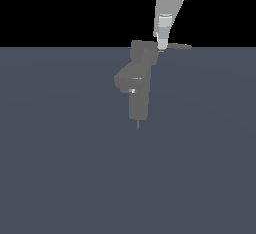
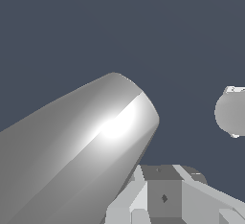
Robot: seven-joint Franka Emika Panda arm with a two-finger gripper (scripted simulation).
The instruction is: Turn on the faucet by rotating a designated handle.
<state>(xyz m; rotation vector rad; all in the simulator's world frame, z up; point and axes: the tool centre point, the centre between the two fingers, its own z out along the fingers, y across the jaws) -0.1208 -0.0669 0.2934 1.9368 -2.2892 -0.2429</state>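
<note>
Exterior view: a flat slate-blue floor (image 1: 60, 168) fills the lower three quarters of the frame under a black band. Just right of centre and in the upper half stands the grey faucet (image 1: 138, 85), an upright rectangular column with a stubby spout jutting toward the exterior view's left and a blocky cap on top. From the cap the thin flat handle (image 1: 179, 45) reaches toward the exterior view's right, lying level with the floor's far edge. Right of the cap, the white gripper (image 1: 161, 48) comes down from the top edge, its tip meeting the handle close to the cap. Whether its fingers are spread or closed cannot be told. In the wrist view a large pale cylinder of the arm blocks the lower left of the frame and the faucet cannot be made out.
</note>
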